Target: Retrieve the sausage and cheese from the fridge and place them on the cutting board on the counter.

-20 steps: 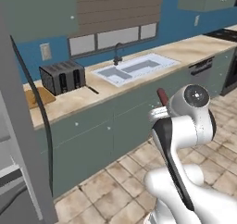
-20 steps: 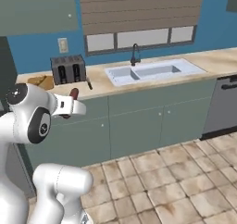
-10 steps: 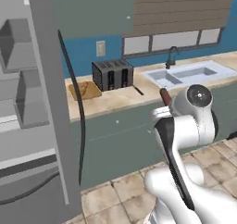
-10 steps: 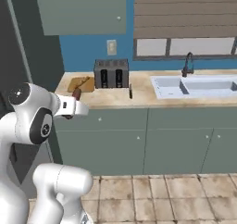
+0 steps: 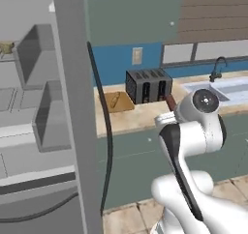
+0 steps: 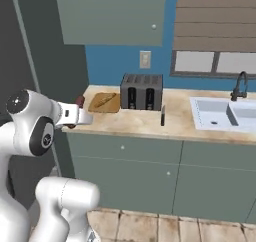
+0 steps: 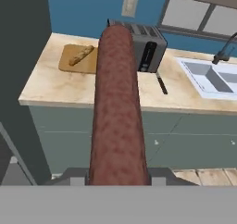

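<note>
- Hand view: the gripper (image 7: 118,181) is pinching the sausage (image 7: 116,107), jaws pressed on its base, so the link is pointing out toward 12 o'clock, ready for carrying.
- The cutting board (image 7: 79,59) is lying flat on the counter (image 7: 55,86) at 11 o'clock, just beside the toaster (image 7: 139,45), with one pale stick-shaped item (image 7: 81,54) resting on it.
- Left base view: the fridge (image 5: 43,131) is standing open at 9 o'clock; I'm guessing the cheese is waiting inside.
- Counting: one sausage, one board, one toaster.
</note>
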